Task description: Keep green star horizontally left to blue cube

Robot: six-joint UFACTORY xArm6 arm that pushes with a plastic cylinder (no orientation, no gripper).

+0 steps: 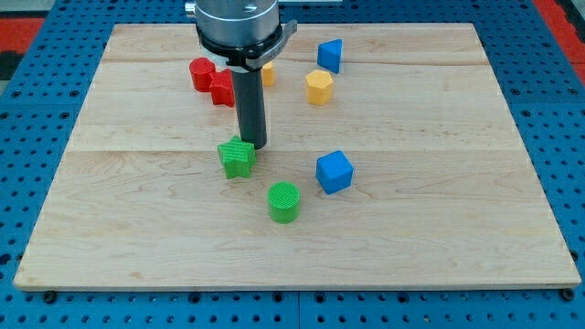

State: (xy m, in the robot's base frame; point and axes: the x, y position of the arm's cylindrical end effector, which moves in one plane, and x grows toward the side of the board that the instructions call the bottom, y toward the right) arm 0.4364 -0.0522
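Working from the bottom of the frame upward, I am first passing the green cylinder (pixel 284 202), which is sitting just below centre and apart from everything else. A little higher and to its right, the blue cube (pixel 335 172) is resting alone; this is my reference block. Left of it and slightly higher, the green star (pixel 237 157) is lying near the frame's centre, so it is already standing left of the cube, though not quite level with it. I am holding my tip (pixel 255 147) against the star's upper right edge; being a bare rod, it is gripping nothing, only touching. From that side, I judge, a push would be sending the star down-left, toward the cube's row. Farther up, a yellow block (pixel 319 87) and a second blue block (pixel 330 56) are sitting right of the rod, with red blocks (pixel 211 79) clustering at its left, on the wooden board (pixel 475 228).
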